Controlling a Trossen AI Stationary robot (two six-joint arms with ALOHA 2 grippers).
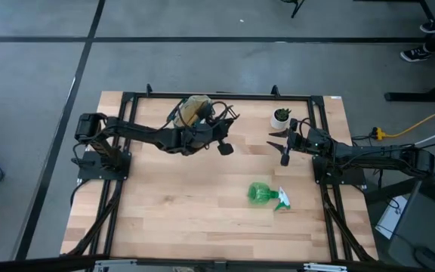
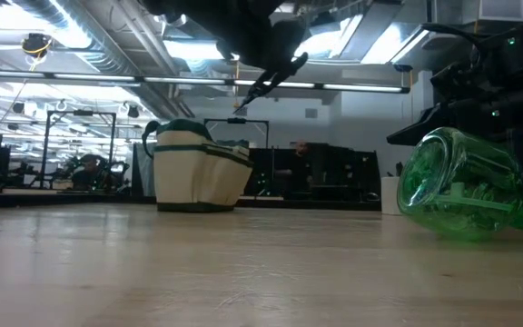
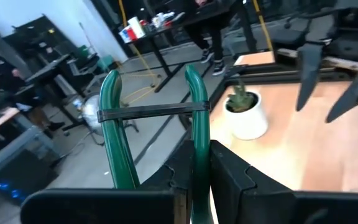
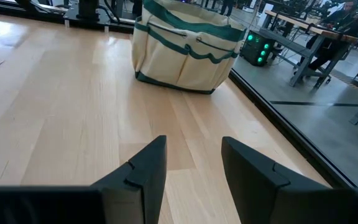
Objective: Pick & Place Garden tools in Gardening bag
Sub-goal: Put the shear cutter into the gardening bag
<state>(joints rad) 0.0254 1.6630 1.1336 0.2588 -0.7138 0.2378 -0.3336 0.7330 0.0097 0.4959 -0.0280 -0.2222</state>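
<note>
My left gripper point(image 1: 219, 130) is raised just right of the beige, green-trimmed gardening bag point(image 1: 195, 110) at the table's far side. It is shut on pruning shears point(image 3: 157, 112) with green handles and a dark strap across them. The shears also show high up in the low view point(image 2: 266, 82), above and right of the bag point(image 2: 198, 168). My right gripper point(image 1: 282, 145) is open and empty beside the small potted plant point(image 1: 281, 115). The green spray bottle point(image 1: 266, 195) lies on its side on the table. I cannot make out the rake or the trowel. My left gripper pinches one green handle of the shears point(image 3: 197, 146) between its two fingers. The other handle point(image 3: 117, 143) stands free beside the fingers. The shears stick out ahead of the fingers, along them, and are lifted clear of the table and the bag.
The white-potted plant point(image 3: 244, 112) stands at the far right, close to my right gripper's fingers point(image 3: 309, 68). The spray bottle point(image 2: 466, 195) lies near the low camera. A black frame runs round the table top point(image 1: 202, 227). People and desks show in the room beyond.
</note>
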